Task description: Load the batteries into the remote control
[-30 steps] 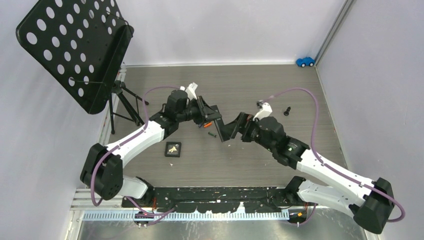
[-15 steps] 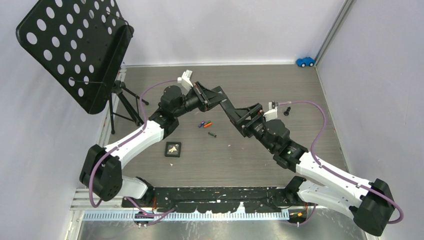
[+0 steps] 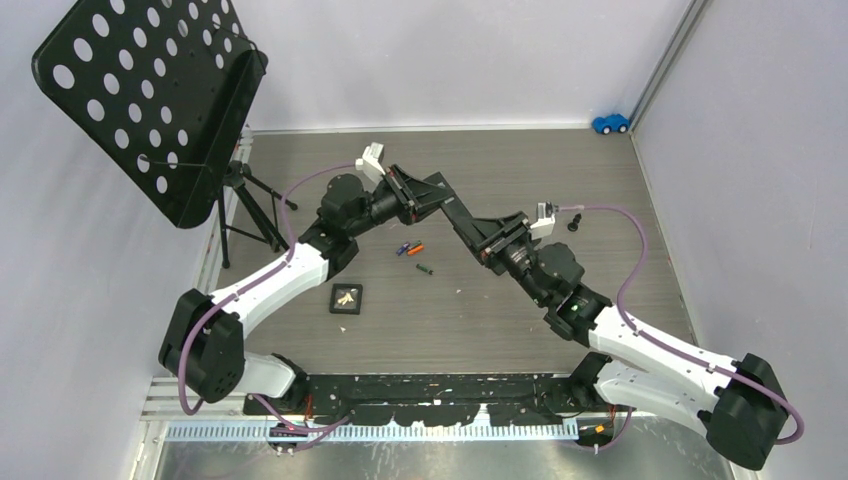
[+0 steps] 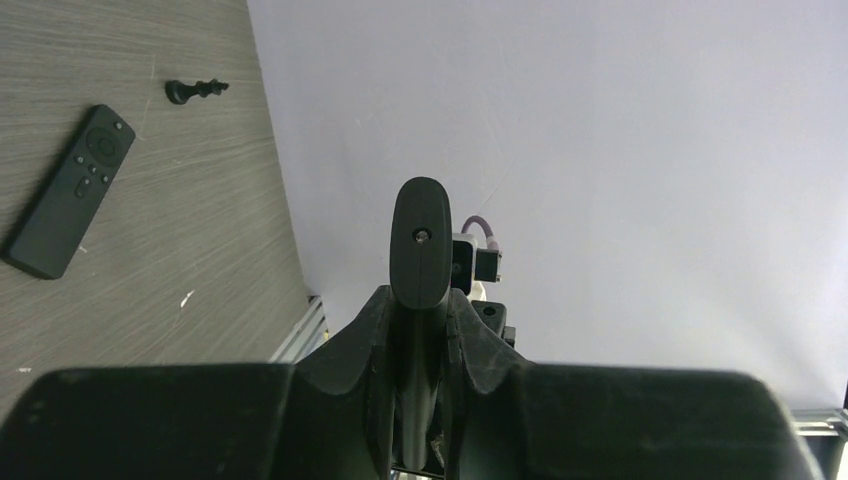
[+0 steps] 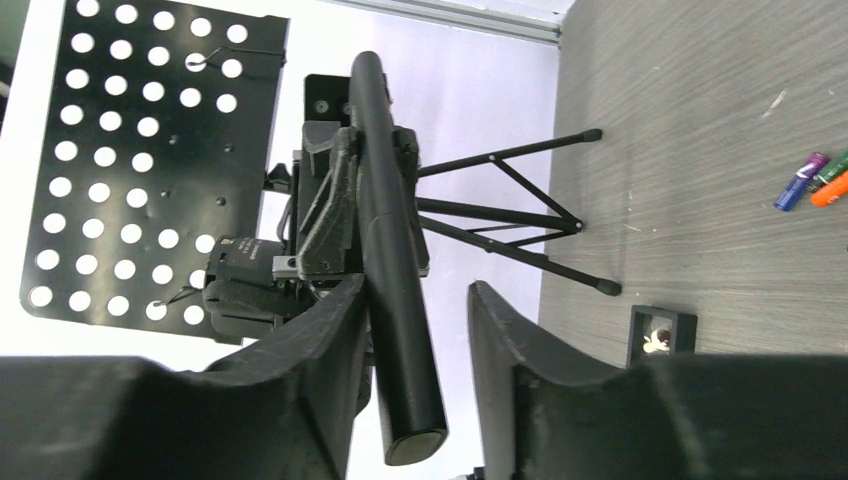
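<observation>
My left gripper (image 3: 418,197) is shut on one end of a black remote control (image 3: 455,213), which it holds in the air, edge-on in the left wrist view (image 4: 420,230). The remote's other end lies between the jaws of my right gripper (image 3: 487,232). In the right wrist view the remote (image 5: 385,200) rests against one finger (image 5: 330,330), and a gap separates it from the other finger (image 5: 500,330). The batteries (image 3: 410,247) lie on the table below: a blue one (image 5: 798,182), an orange one (image 5: 830,192) and a dark one (image 3: 424,269).
A second black remote (image 4: 70,190) lies on the table near a black chess piece (image 3: 575,222). A small black square box (image 3: 346,298) sits at the near left. A perforated music stand (image 3: 150,90) on a tripod (image 3: 250,210) stands at the far left. A blue toy car (image 3: 610,123) sits at the back right.
My right arm swung up to the remote's free end, and its jaws narrowed around it. My left gripper lifted the remote and moved it back a little.
</observation>
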Controlling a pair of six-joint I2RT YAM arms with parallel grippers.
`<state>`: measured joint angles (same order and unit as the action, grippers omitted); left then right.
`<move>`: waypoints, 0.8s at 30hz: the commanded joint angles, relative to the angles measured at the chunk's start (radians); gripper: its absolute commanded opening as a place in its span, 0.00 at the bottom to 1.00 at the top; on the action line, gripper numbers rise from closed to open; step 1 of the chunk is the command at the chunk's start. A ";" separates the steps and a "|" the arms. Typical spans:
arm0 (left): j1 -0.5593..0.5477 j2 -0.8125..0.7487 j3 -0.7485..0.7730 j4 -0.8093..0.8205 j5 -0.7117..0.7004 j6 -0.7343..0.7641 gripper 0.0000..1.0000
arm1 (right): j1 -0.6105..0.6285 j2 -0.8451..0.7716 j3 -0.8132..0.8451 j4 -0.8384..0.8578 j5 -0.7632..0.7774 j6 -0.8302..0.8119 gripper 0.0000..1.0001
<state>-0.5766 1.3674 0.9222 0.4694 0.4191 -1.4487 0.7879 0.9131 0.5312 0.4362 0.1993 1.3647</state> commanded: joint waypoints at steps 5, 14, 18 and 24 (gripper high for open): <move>0.005 -0.063 0.083 0.081 -0.061 -0.031 0.00 | -0.017 -0.061 -0.174 0.155 0.011 -0.048 0.13; 0.016 -0.062 0.075 0.073 -0.065 -0.027 0.00 | -0.033 -0.050 -0.171 0.207 -0.037 -0.071 0.05; 0.022 -0.062 0.054 0.077 -0.065 -0.024 0.00 | -0.035 -0.037 -0.132 0.076 0.003 -0.045 0.28; 0.034 -0.034 0.084 0.069 -0.016 0.015 0.00 | -0.049 -0.029 -0.128 -0.024 0.042 -0.015 0.55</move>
<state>-0.5659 1.3651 0.9333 0.4282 0.4103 -1.4300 0.7551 0.8684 0.4122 0.5488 0.1791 1.3609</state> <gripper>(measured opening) 0.177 0.531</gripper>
